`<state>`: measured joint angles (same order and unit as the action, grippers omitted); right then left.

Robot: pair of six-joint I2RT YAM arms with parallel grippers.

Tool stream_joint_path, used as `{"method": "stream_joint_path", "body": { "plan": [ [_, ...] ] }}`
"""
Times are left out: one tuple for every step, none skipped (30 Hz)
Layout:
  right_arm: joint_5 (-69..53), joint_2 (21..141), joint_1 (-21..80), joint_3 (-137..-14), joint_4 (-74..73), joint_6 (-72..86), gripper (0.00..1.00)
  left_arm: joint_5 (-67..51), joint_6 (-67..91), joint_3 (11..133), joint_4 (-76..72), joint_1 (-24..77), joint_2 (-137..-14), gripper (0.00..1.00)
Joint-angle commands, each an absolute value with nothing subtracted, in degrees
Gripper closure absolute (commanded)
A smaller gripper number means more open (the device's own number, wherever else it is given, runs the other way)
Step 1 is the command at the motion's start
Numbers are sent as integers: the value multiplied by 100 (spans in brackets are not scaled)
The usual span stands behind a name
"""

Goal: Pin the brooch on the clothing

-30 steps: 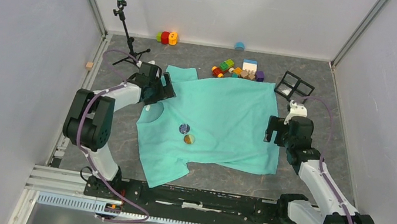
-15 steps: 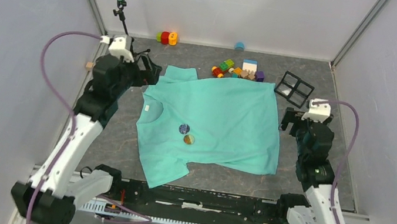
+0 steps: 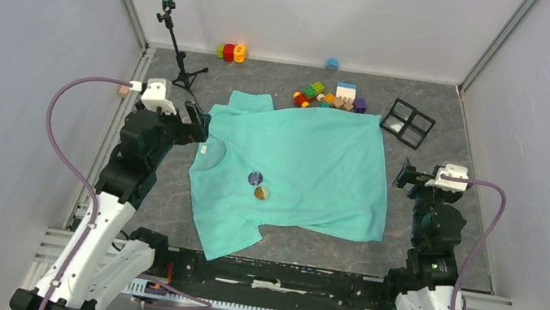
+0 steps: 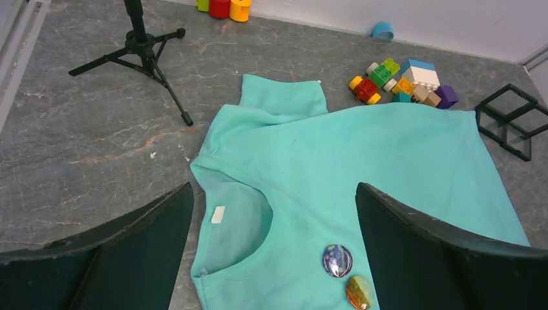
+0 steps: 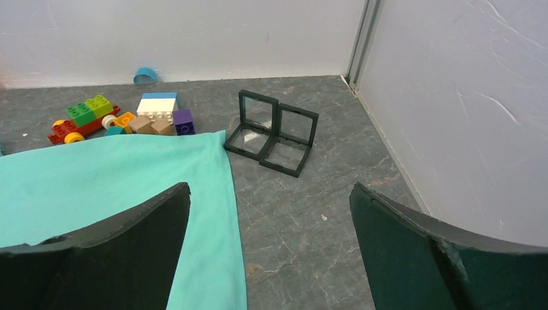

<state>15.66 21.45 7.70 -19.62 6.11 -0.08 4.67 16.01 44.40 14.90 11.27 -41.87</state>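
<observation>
**T-shirt** (image 3: 303,167): mint green, spread flat on the grey table (image 3: 441,229) between the two grippers. Collar turned toward the left gripper (image 3: 199,121), hem toward the right gripper (image 3: 407,175). In the right wrist view only the hem corner (image 5: 129,194) shows, the rest cut off by the frame edge and a finger (image 5: 116,252).

**Blue brooch** (image 3: 255,178) and **orange-and-green brooch** (image 3: 262,193): round, close together on the chest, a little right of the left gripper and nearer the arm bases. Patterns too small to read. Pinned or merely lying on the cloth: cannot tell.

**Left gripper** (image 4: 273,188): fingers spread wide, empty, raised just beside the collar and clear of the fabric.

**Right gripper** (image 5: 269,187): fingers spread wide, empty, over bare table just off the hem.

**Building blocks** (image 3: 331,96): mixed colours, heaped just past the shirt's far edge, ahead of both grippers.

**Black frame** (image 3: 408,122): four joined squares, two by two, ahead of the right gripper.

**Tripod stand** (image 3: 180,65): ahead of the left gripper, its top cut off in the left wrist view.

**Small cylinders** (image 3: 229,51) and **blue ring** (image 3: 332,63): against the far wall.
</observation>
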Motion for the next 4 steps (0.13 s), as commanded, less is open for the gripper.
{"method": "stream_joint_path", "body": {
  "plan": [
    [1739, 2152, 746, -2048, 820, -85, 2, 623, 1301, 4543, 1371, 1099, -4140, 0],
    [1734, 2168, 740, -2049, 824, -73, 2, 634, 1293, 4539, 1371, 1098, -4123, 0],
    [1716, 2167, 745, -2048, 836, -65, 2, 664, 1289, 4527, 1371, 1099, -4112, 0],
    [1691, 2179, 746, -2046, 846, -49, 2, 716, 1285, 4535, 1377, 1099, -4103, 0]
  ]
}}
